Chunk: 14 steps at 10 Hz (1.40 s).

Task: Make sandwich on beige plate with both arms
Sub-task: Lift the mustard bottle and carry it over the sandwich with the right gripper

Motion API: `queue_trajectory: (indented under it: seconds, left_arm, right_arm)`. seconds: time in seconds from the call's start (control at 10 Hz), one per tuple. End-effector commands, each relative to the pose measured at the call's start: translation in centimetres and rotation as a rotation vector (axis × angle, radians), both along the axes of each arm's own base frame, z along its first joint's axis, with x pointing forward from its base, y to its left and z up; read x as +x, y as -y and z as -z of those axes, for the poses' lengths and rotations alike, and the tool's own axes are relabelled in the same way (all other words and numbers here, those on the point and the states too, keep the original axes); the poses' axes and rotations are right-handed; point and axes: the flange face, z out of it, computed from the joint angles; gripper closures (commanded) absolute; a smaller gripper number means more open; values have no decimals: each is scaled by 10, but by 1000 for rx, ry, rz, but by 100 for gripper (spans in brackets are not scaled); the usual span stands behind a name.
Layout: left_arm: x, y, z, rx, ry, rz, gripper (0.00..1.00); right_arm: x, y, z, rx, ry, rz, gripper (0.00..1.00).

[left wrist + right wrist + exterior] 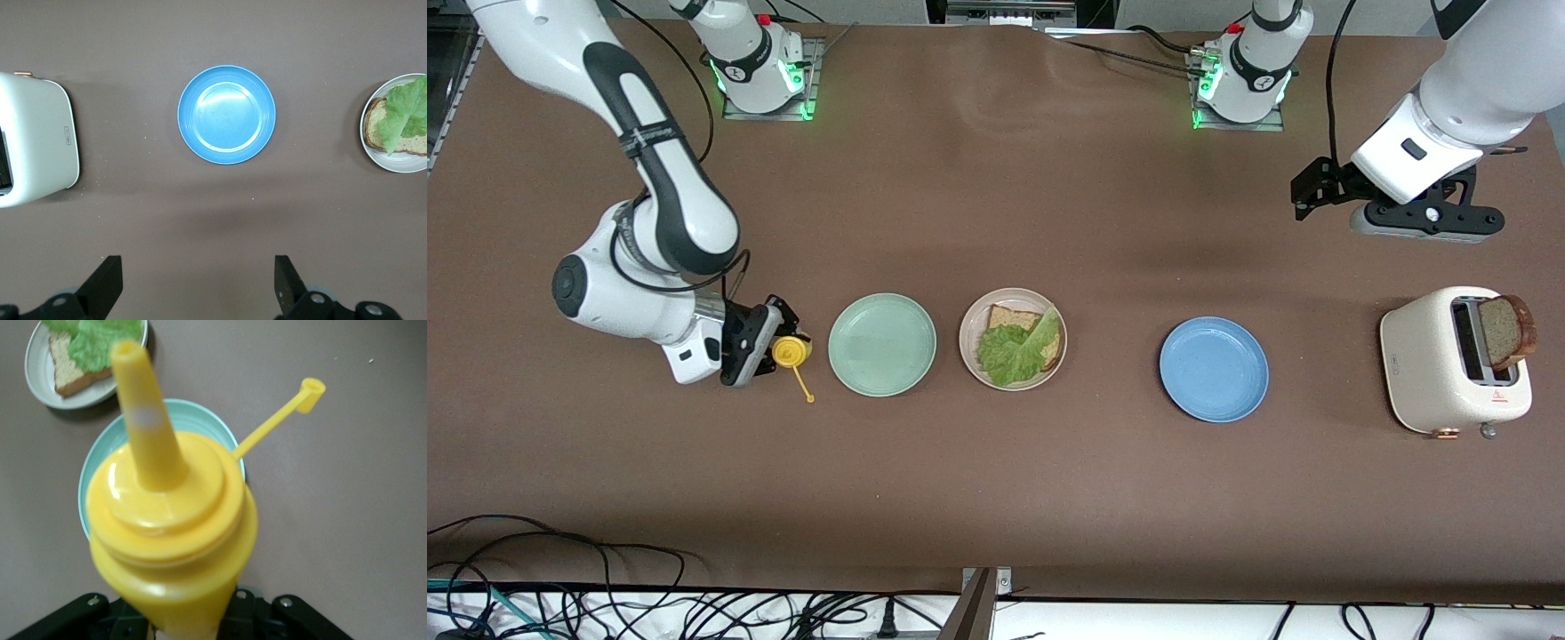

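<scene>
The right pincer [769,348] grips a yellow squeeze bottle [790,351], nozzle pointing up; bread and lettuce [1018,351] lie on the beige plate, past the mint-green plate [881,345]; the right arm is nearer; the left pincer [1303,197] hangs wide open above the table [996,498], near the toaster [1454,360].

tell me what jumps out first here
The right gripper holds a yellow squeeze bottle beside the mint plate, cap dangling on its tether. On the beige plate lies one bread slice under lettuce. A second slice sticks out of the toaster, with the left gripper open above the table nearby.
</scene>
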Motion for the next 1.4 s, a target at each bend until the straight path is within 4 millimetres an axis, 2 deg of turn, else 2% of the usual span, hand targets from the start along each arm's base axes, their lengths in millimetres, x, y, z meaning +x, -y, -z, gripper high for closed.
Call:
queue_trajectory:
  seconds: [0.0,0.1,0.3,0.5,0.7,0.9,1.3]
  left_arm:
    - [-5,1,-4,-4,11,-3,0]
    - [-5,1,-4,-4,11,-1,0]
    - [-5,1,-4,-4,11,-1,0]
    - [-5,2,-4,-4,11,-1,0]
    - [-5,2,-4,-4,11,-1,0]
    - [-5,2,-4,-4,11,-1,0]
    - [-5,1,-4,-4,11,-3,0]
  right_arm:
    - [-1,-43,-26,-77,-10,68,93]
    - [-4,-63,-31,-100,-18,109,93]
    - [-21,-129,-51,-194,-40,155,93]
    - [-37,-177,-55,-317,-37,251,93]
    - [-44,-206,-53,-361,-55,269,93]
    - [-48,-243,-53,-416,-61,299,94]
    - [-67,-289,-39,-555,-64,300,95]
